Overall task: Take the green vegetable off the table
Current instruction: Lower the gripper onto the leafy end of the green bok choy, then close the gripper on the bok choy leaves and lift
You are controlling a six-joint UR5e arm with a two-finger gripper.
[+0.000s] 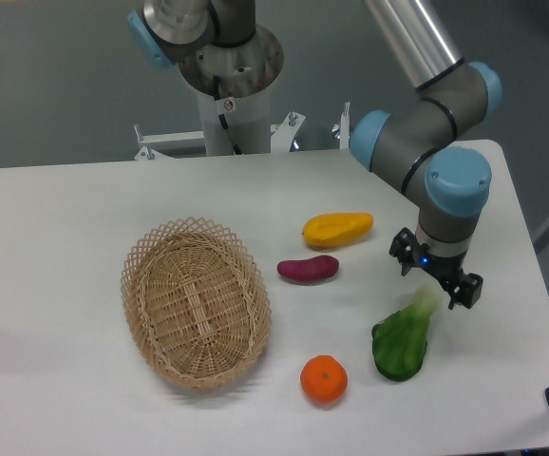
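Observation:
The green vegetable (403,344) lies on the white table (66,218) at the front right, dark leaf toward the front and pale stalk pointing up and right. My gripper (433,288) points down right over the stalk's end. Its black body does not touch the tip of the stalk. The fingers are wide open above the stalk, not closed on it. The leaf end looks to rest on the table.
A woven wicker basket (196,302) stands left of centre. An orange (324,378) lies just left of the vegetable. A purple oblong vegetable (308,269) and a yellow-orange oblong fruit (337,228) lie behind. The table's right edge is close to the gripper.

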